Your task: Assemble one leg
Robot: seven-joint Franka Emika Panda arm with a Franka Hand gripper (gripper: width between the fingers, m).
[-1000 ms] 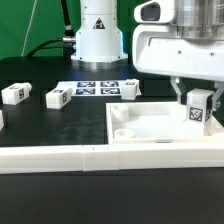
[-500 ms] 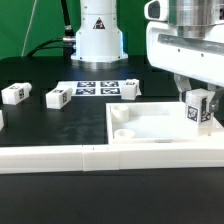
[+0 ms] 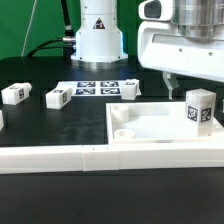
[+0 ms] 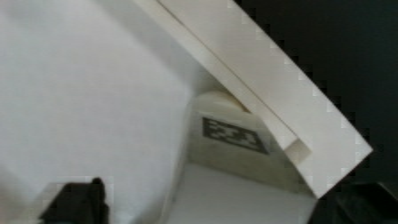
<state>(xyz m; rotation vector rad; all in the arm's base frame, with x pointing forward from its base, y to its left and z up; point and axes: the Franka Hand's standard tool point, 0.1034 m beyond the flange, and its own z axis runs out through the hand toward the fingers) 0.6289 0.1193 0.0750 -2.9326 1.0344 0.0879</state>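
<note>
A leg (image 3: 199, 108), a small white post with a black-and-white tag, stands upright at the right end of the large white panel (image 3: 150, 128). My gripper (image 3: 187, 82) is open and empty, just above and behind the leg, not touching it. In the wrist view the same leg (image 4: 240, 130) sits below the gripper (image 4: 214, 205) against the panel's raised rim (image 4: 249, 70), and two dark fingertips show at the frame's edge. Round sockets show at the panel's left end.
Two more tagged legs (image 3: 14, 93) (image 3: 58, 98) lie on the black table at the exterior view's left, and another shows at the left edge (image 3: 1, 118). The marker board (image 3: 105, 88) lies behind the panel. A long white rail (image 3: 100, 158) runs along the front.
The gripper let go of the leg. The leg now stands free on the panel, where before the fingers were closed around it.
</note>
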